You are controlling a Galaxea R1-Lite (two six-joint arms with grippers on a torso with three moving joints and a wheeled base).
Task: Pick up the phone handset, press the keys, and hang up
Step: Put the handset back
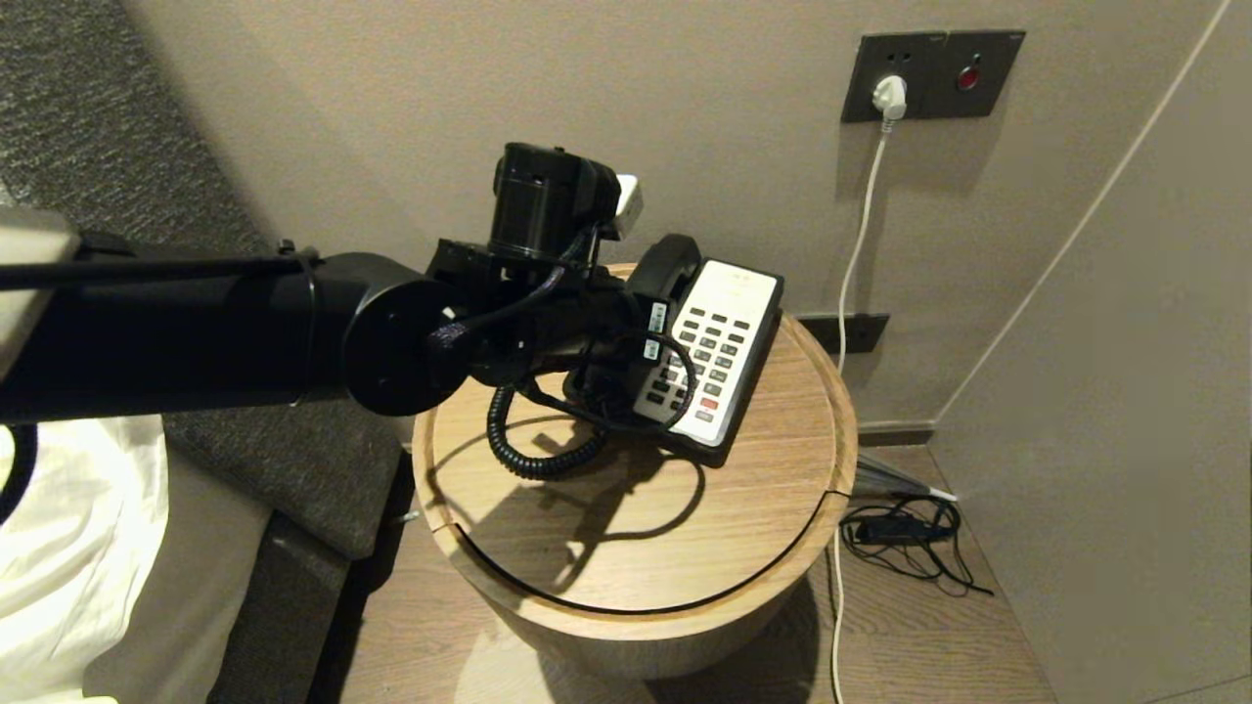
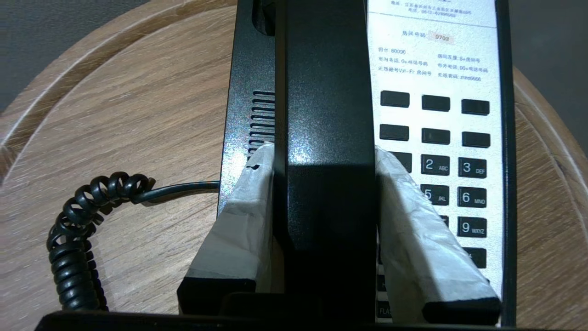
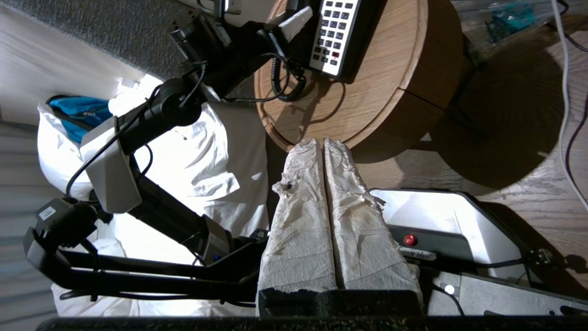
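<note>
A black and white desk phone point(image 1: 724, 342) stands on a round wooden bedside table point(image 1: 636, 528). Its black handset point(image 1: 665, 264) lies along the phone's left side, with the coiled cord point(image 1: 528, 440) looping onto the tabletop. My left gripper point(image 1: 611, 332) reaches over the handset. In the left wrist view its white-wrapped fingers point(image 2: 257, 184) press on both sides of the handset point(image 2: 326, 115), beside the keypad point(image 2: 436, 138). I cannot tell whether the handset is off its cradle. My right gripper point(image 3: 324, 142) is shut and empty, parked low by the robot's base, below the table's edge.
A wall socket with a white plug point(image 1: 888, 93) sits behind the table, its cable running down to the floor. A black cable bundle point(image 1: 900, 533) lies on the floor at the right. The bed with white bedding point(image 1: 78, 548) is at the left.
</note>
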